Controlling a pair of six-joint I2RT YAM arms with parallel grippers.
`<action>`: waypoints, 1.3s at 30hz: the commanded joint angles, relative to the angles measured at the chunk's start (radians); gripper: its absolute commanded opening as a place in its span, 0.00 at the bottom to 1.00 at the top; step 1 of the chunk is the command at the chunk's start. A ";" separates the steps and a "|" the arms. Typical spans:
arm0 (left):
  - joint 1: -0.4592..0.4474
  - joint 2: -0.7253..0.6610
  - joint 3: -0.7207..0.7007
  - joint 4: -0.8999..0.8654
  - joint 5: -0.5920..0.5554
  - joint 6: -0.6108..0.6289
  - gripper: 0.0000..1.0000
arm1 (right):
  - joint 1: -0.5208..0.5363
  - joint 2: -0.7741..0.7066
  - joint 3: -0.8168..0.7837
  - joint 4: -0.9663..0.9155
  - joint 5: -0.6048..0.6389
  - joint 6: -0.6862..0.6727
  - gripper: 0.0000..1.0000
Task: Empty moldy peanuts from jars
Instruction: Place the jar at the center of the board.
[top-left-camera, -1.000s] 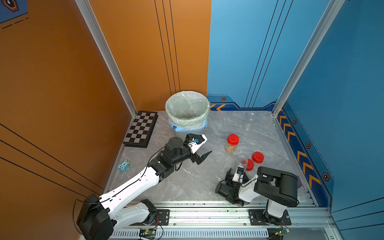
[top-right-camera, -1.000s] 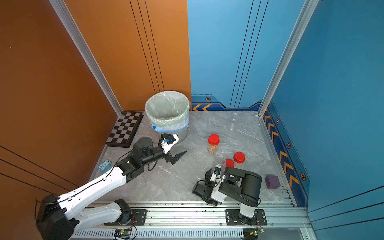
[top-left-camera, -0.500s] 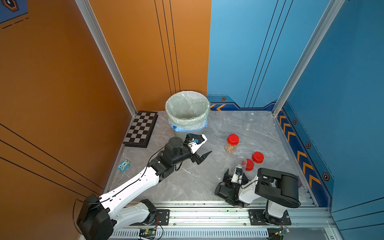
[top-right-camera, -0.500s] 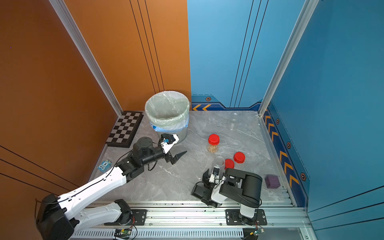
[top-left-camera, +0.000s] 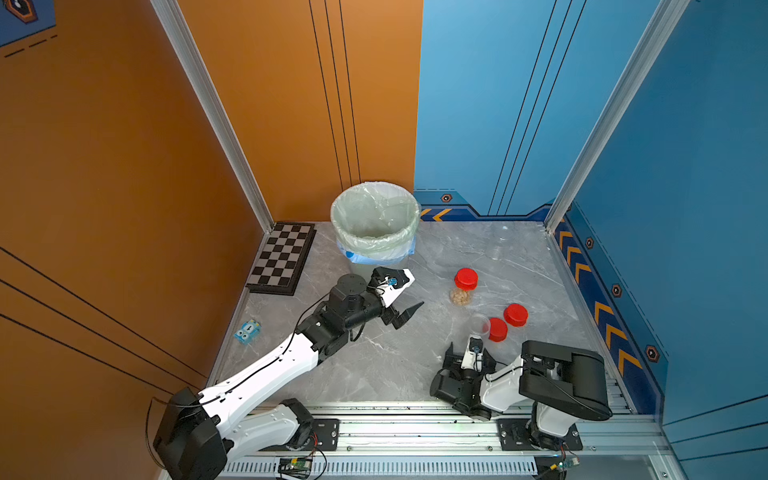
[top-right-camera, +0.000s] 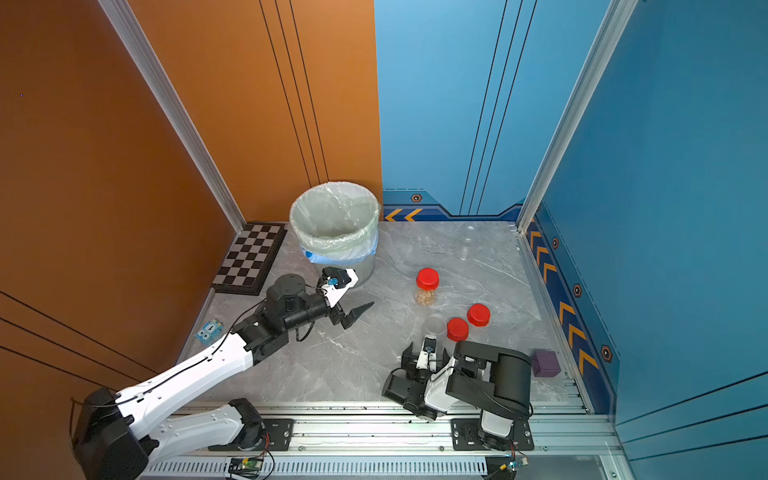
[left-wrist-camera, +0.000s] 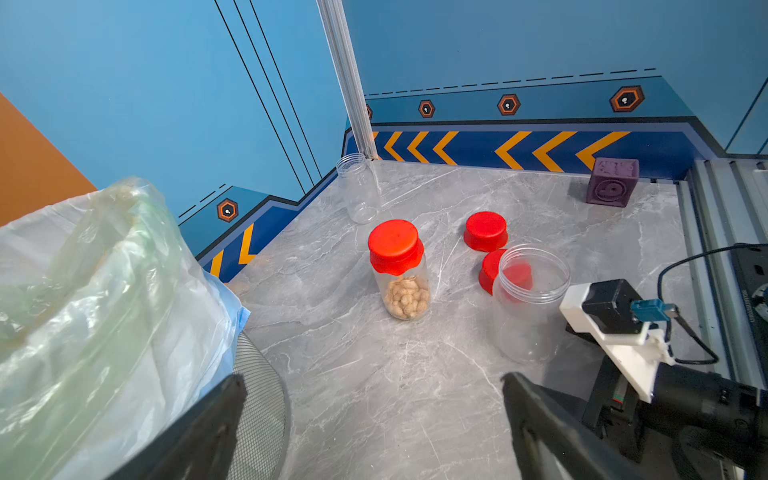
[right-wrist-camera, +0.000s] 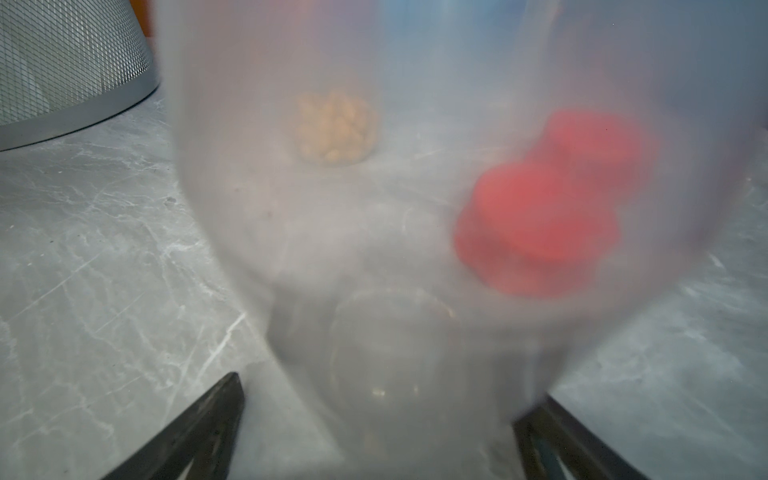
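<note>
In both top views the capped jar stands upright a little right of centre on the grey marbled table. Its red cap is screwed on and the peanuts are heaped in its bottom. Just below and to the right of it in the frame, an open jar stands upright and empty. A loose red lid lies just beside it, and a second lid lies just up and right of the first. A third jar, also open and empty, stands well apart toward the back wall (faint from above, plain in the left wrist view). The right gripper sits low at the lower right of the frame, just below the open jar, with its jaws spread. In the right wrist view that jar is a large blur between the two fingers. One finger is clear of it, and contact at the other cannot be told. The left gripper hangs over the middle of the table, just below the bag-lined bin, its jaws spread wide and holding nothing. A chessboard lies left of the bin. A small blue toy sits by the table's left edge, and a purple cube sits near the lower right corner.
</note>
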 joint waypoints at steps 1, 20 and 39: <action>0.004 0.010 -0.013 0.017 -0.004 0.012 0.98 | 0.030 0.016 -0.030 -0.066 -0.101 -0.061 1.00; 0.006 0.020 -0.015 0.018 -0.008 0.014 0.99 | 0.141 -0.135 0.013 -0.324 0.014 0.026 1.00; 0.010 0.024 -0.014 0.018 -0.008 0.012 0.99 | 0.249 -0.217 0.051 -0.516 0.049 0.105 1.00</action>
